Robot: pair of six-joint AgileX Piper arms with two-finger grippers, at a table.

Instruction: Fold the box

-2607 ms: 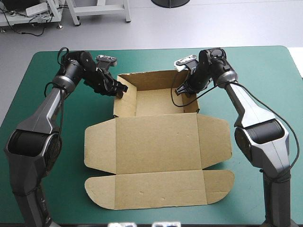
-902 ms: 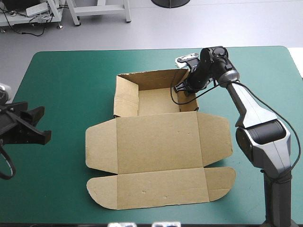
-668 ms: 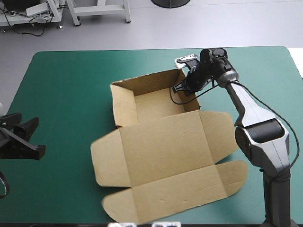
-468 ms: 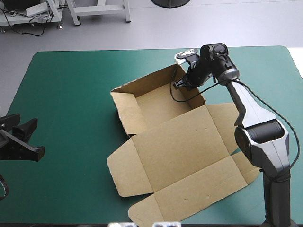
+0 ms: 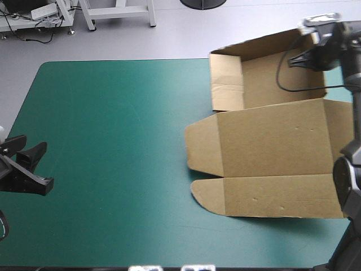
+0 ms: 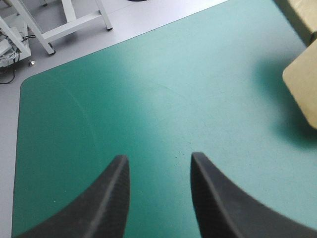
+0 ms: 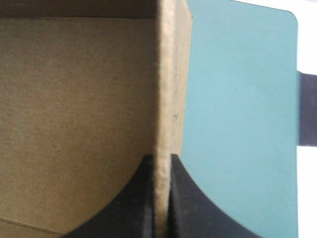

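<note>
Right tool (image 7: 161, 161) pinches a raised wall of the box (image 5: 271, 141), which I judge the best hold on light, stiff board; left tool (image 6: 158, 156) spread.

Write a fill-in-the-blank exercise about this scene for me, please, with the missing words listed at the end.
1. The right pincer is ____ on a wall of the box.
2. The left pincer is ____ and holds nothing.
3. In the high view, the box sits toward the ____ edge of the table.
4. The table is teal-green; the box is ____.

Missing words: shut; open; right; brown.
</note>
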